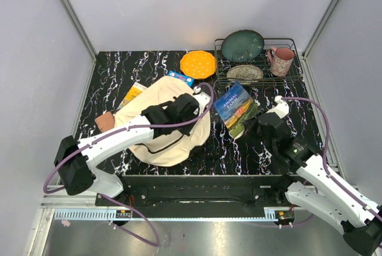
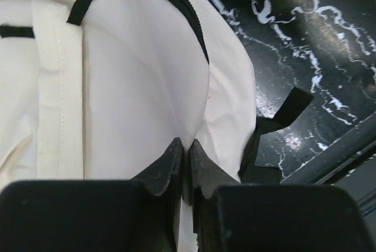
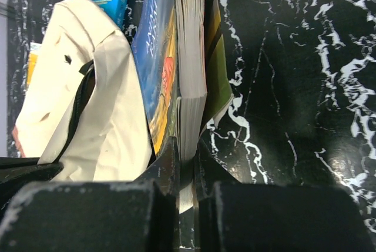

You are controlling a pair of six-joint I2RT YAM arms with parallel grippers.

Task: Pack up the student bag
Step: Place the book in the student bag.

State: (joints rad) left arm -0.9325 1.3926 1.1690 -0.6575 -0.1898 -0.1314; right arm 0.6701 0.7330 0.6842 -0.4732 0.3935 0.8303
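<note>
The student bag point(image 1: 161, 139), cream-beige fabric with a black zipper point(image 2: 183, 10), lies slumped left of the table's centre. My left gripper point(image 2: 186, 147) is shut on a pinched fold of the bag's cloth point(image 2: 141, 81) near its right edge; in the top view the left gripper point(image 1: 197, 102) sits over that side. A paperback with a landscape cover point(image 1: 234, 107) is tilted up just right of the bag. My right gripper point(image 3: 187, 153) is shut on the paperback's page block point(image 3: 190, 58), its cover facing the bag point(image 3: 76, 93).
A yellow book point(image 1: 132, 95) and a brown object point(image 1: 105, 121) lie by the bag's left side, and a blue box point(image 1: 180, 78) lies behind it. An orange plate point(image 1: 197, 64) sits further back. The wire rack point(image 1: 290, 76) holds a green plate point(image 1: 242, 45), a small dish point(image 1: 245, 73) and a pink mug point(image 1: 280, 60).
</note>
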